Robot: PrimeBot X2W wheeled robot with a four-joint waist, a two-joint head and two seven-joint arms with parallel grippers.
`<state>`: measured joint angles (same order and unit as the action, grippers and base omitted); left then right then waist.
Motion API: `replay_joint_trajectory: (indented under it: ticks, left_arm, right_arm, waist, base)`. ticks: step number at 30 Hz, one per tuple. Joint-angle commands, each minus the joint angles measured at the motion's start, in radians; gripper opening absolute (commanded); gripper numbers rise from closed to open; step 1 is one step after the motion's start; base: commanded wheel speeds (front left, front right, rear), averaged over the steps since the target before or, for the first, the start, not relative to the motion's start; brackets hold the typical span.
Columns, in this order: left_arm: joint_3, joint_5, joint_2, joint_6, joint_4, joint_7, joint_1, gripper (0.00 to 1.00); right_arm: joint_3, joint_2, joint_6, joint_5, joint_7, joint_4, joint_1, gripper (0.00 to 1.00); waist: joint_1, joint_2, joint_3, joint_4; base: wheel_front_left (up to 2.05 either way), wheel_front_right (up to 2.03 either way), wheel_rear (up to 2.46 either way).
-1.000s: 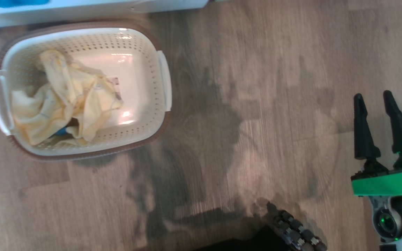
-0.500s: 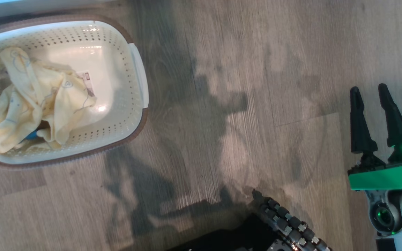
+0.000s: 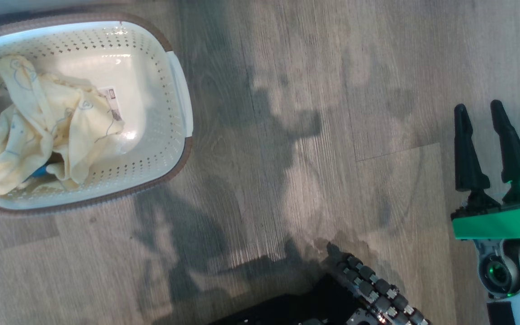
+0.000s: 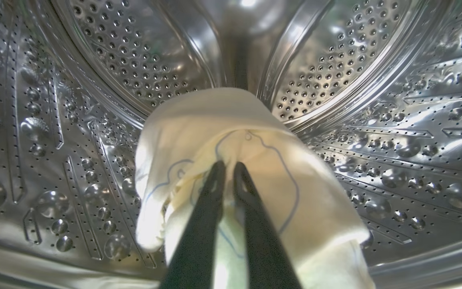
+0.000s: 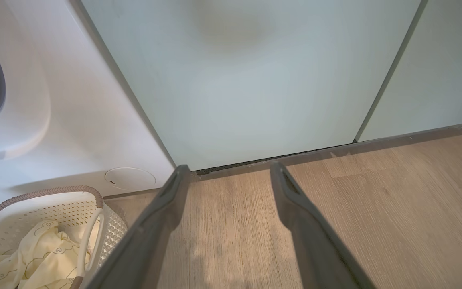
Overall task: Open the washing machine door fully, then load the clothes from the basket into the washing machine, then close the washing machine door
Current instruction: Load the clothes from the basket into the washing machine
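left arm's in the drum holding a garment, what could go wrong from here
1. The left gripper, jaws shut on the pale yellow printed garment inside the perforated steel drum, may drag the cloth back out if it withdraws before opening.
2. More pale yellow clothes and a blue piece lie in the cream perforated basket; stopping the loading now would leave them behind.

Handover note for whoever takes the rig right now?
Left gripper: shut on a yellow garment, inside the drum.
Right gripper: open, empty, over the floor.
Basket: on the floor, with more yellow clothes and a blue piece in it.
Done: door open, one garment in the drum.
Left: release it, load the rest, close the door.
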<state>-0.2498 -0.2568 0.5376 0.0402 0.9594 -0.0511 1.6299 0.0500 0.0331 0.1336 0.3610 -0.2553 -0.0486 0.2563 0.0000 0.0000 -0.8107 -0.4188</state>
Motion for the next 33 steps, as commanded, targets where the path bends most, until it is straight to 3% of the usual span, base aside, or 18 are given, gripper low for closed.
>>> replay_joint_trajectory:
  ticks: [1,20,28,33]
  left_arm:
    - [0.012,-0.006,0.027,-0.006,-0.020,0.004,0.027,1.00]
    - [0.000,-0.047,-0.029,-0.015,0.022,-0.062,-0.047,1.00]
    - [0.012,-0.092,-0.075,-0.033,-0.067,-0.121,-0.205,1.00]
    - [0.022,-0.123,-0.099,-0.052,-0.210,-0.157,-0.369,1.00]
  right_arm:
    - [0.006,0.017,-0.003,0.007,-0.006,0.018,-0.012,1.00]
    - [-0.035,0.017,-0.003,-0.027,-0.006,0.018,0.003,1.00]
    - [-0.069,0.017,-0.003,-0.055,-0.006,0.024,-0.014,1.00]
    - [-0.090,0.017,-0.003,-0.080,-0.006,0.031,-0.035,1.00]
  waist:
    - [0.0000,0.0000,0.002,0.003]
    - [0.0000,0.0000,0.054,0.065]
    - [0.0000,0.0000,0.111,0.112]
    - [0.0000,0.0000,0.158,0.148]
  base:
    - [0.00,0.00,0.00]
    - [0.00,0.00,0.00]
    - [0.00,0.00,0.00]
    - [0.00,0.00,0.00]
